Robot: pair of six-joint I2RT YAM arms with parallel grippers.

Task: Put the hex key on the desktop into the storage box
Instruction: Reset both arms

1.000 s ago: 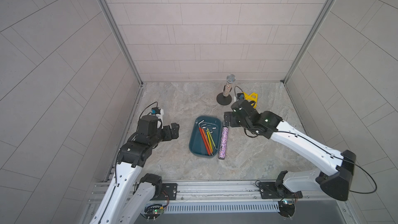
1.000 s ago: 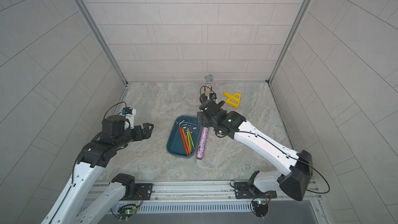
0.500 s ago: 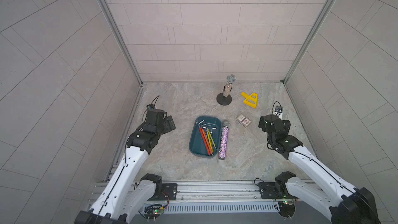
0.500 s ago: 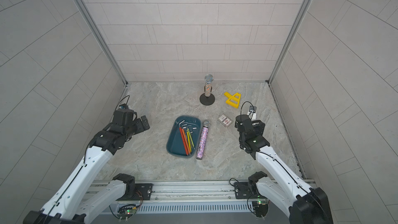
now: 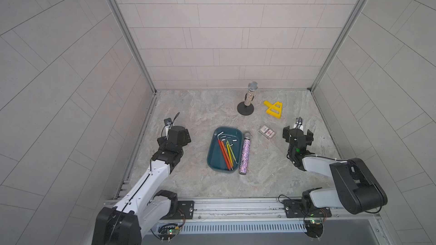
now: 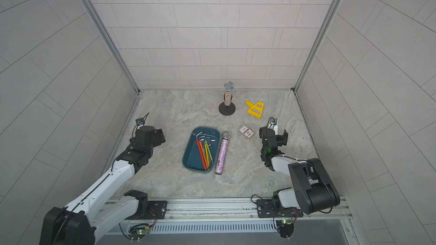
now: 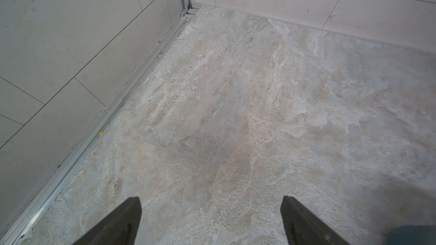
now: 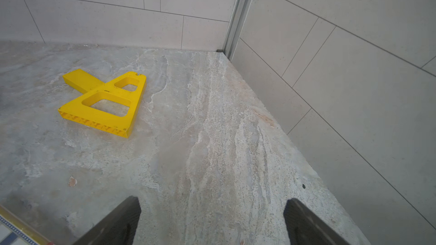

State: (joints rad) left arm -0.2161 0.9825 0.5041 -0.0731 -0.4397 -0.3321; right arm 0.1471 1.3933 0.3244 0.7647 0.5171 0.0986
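The hex keys (image 5: 227, 148) lie inside the storage box (image 5: 213, 159), long shafts running roughly along the tub's length, near to far, with their short bent ends toward the far end. I count about five: two orange-red, one yellow, one yellow-green and at least one bare silver across the far end; the thinnest are too small to tell apart. No key shows on the desktop (image 5: 200, 111) outside the box.

The box sits between the two grippers, well apart from each. The left gripper (image 7: 211, 222) hangs over bare desktop near the left wall, its jaws spread wide with nothing between them; a corner of the teal box shows past its right finger in the left wrist view. The right gripper (image 8: 212, 222) is likewise spread and empty, aimed at the far right corner. The right arm is folded back low toward its base.

Touching the box's right side lies one glittery microphone (image 5: 245, 153), parallel to it, head at the far end. A second microphone (image 5: 249, 95) stands upright on a round base further back. One yellow triangular piece (image 8: 103, 102) lies ahead and to the left of the right gripper, and one small card box (image 5: 267, 132) lies just to its left.
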